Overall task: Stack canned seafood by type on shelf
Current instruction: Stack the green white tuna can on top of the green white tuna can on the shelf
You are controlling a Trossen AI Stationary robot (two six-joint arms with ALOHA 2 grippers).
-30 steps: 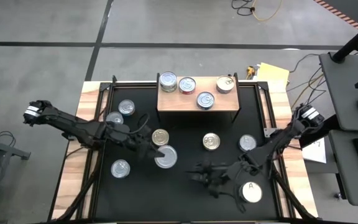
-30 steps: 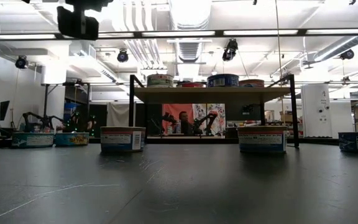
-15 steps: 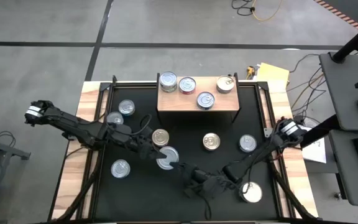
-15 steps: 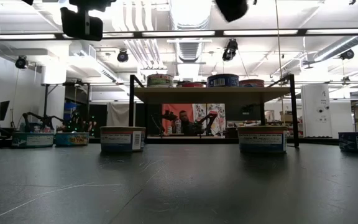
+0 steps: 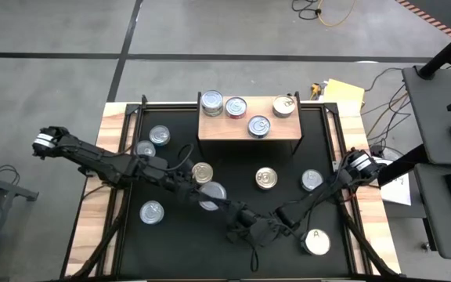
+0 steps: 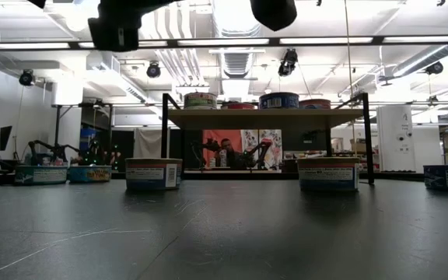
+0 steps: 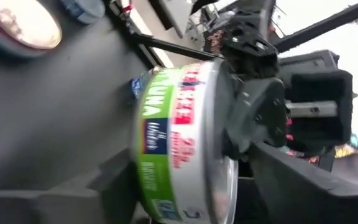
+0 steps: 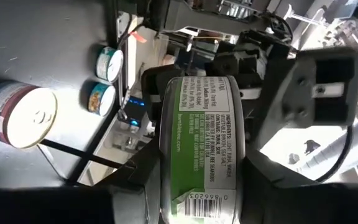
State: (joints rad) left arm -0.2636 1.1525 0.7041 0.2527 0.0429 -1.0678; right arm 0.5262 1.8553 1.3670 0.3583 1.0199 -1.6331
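The large black tabletop (image 5: 171,235) carried the light wooden shelf on dark legs (image 5: 249,135) at its far edge, with four short round tins (image 5: 247,113) already on the board. Six more silver- and gold-topped tins (image 5: 266,178) lay spread across the black surface, and a white-topped tin marked "A" (image 5: 316,241) sat near the front right corner.

Both dark arms met above the middle of the table. The left gripper (image 5: 210,196) was closed on a green-labelled tuna tin (image 7: 179,143), its fingers clamped against the flat ends so that the tin sat upright. The right gripper (image 5: 245,227) hung just beside it; its wrist camera showed the same tin (image 8: 201,149) close in front. Its own fingers gripped the tin too. The arrangement suggested a handover between arms, probably to bring the tin within reach of the shelf.
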